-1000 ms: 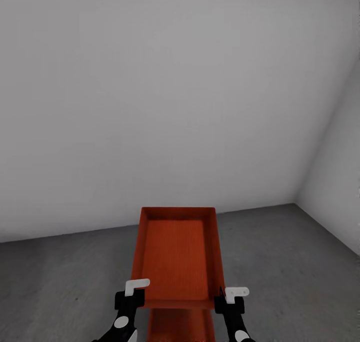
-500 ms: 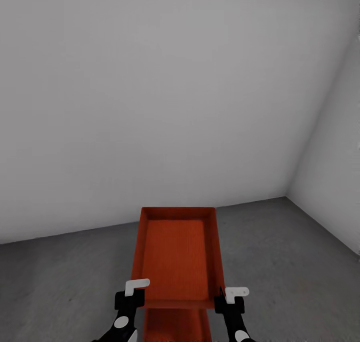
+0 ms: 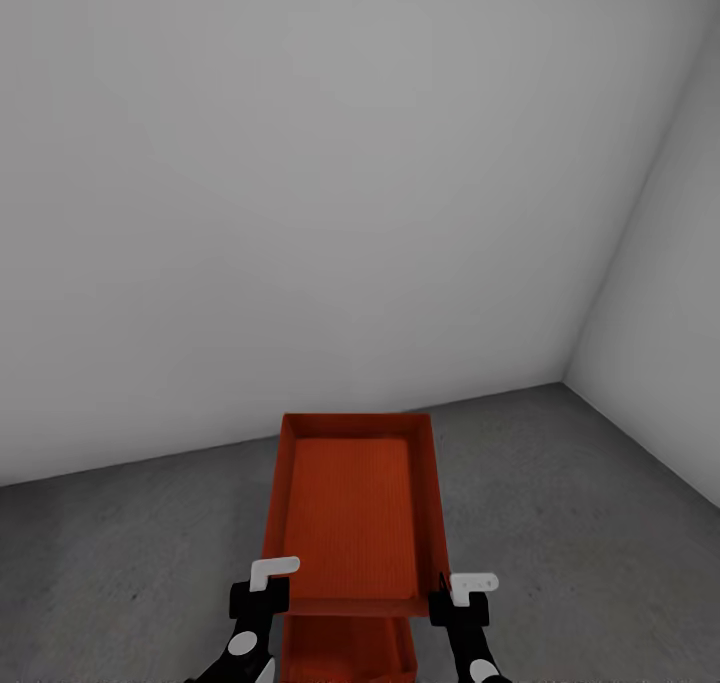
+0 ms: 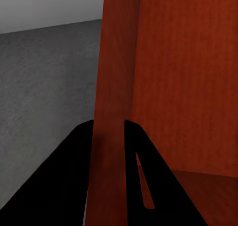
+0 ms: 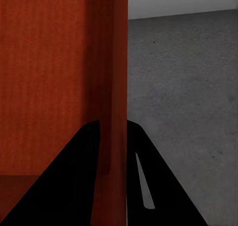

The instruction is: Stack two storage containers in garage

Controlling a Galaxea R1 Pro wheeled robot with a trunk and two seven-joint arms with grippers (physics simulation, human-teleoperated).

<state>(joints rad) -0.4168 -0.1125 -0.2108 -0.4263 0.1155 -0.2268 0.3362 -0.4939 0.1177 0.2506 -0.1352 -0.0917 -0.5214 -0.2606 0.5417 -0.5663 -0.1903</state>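
Observation:
I hold one red-orange storage container (image 3: pixel 350 508) level in front of me, above the dark grey garage floor (image 3: pixel 120 563). My left gripper (image 3: pixel 262 588) is shut on its left wall near the close corner. My right gripper (image 3: pixel 458 598) is shut on its right wall. In the left wrist view the thin wall (image 4: pixel 111 87) runs between the dark fingers (image 4: pixel 64 186). The right wrist view has the other wall (image 5: pixel 111 62) pinched the same way. Part of the second storage container (image 3: pixel 345 658) shows beneath the held one at the picture's lower edge.
A plain white wall (image 3: pixel 300 213) stands straight ahead and meets a second white wall (image 3: pixel 670 313) in a corner at the right. Speckled concrete spreads to both sides of the containers.
The whole view has shifted: the wall corner slid left and the floor line rose at the right. The lower container now sits slightly more to the left under the held one. Both grips are unchanged.

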